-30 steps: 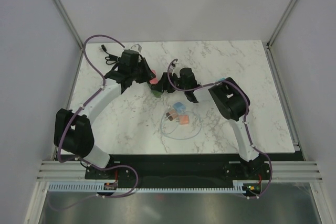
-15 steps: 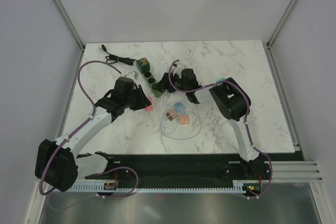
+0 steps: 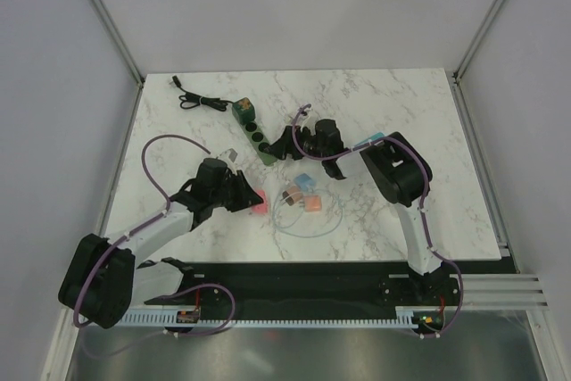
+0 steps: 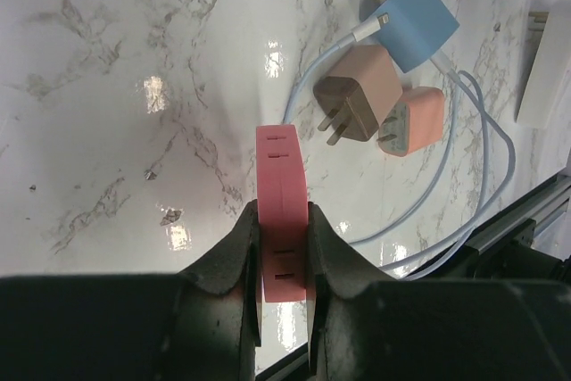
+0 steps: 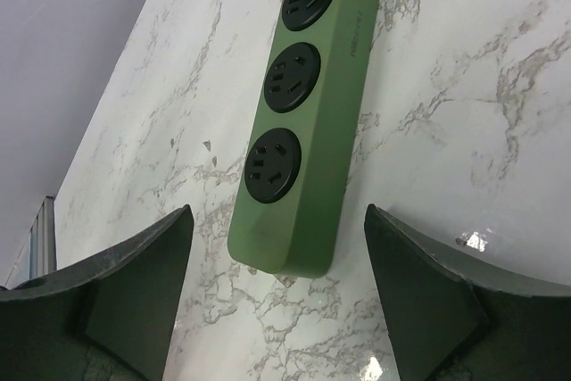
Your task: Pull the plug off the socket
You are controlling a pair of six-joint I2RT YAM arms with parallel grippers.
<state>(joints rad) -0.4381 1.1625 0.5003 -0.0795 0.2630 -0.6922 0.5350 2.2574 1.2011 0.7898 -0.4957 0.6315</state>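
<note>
Obs.: my left tool (image 4: 283,217) is closed most of the way on the pink plug (image 4: 281,162), pinching it by its two broad sides, with the front half sticking out past the fingers. The plug is out of the socket and well away from it. It is held low over the surface (image 3: 401,113), just left of the loose chargers; I cannot tell whether it touches down.

My right tool (image 5: 278,220) stands wide open with nothing in it, one finger on each side of the near end of the green power strip (image 5: 312,104). All three sockets I can see there are empty.

Risks, as I judge them:
- The grip is on smooth, broad faces, so a jolt could let the plug pivot or slip out.
- Setting down to the right would land it on the blue charger (image 4: 415,17), brown charger (image 4: 359,100) or salmon charger (image 4: 415,120), or in the pale cable loop (image 4: 500,158), which could snag a finger and drag the lot.
- Nothing holds the strip. If the right tool swings sideways on its way out, a finger could shove the strip and pull its black cord (image 3: 198,101).

Surface: white marble pattern, glossy, with lamp glare in spots. The arm bases sit on a black rail (image 3: 294,278) at the near edge.

Room: plain pale walls (image 3: 294,6) and aluminium frame posts (image 3: 486,15) at the back corners.
</note>
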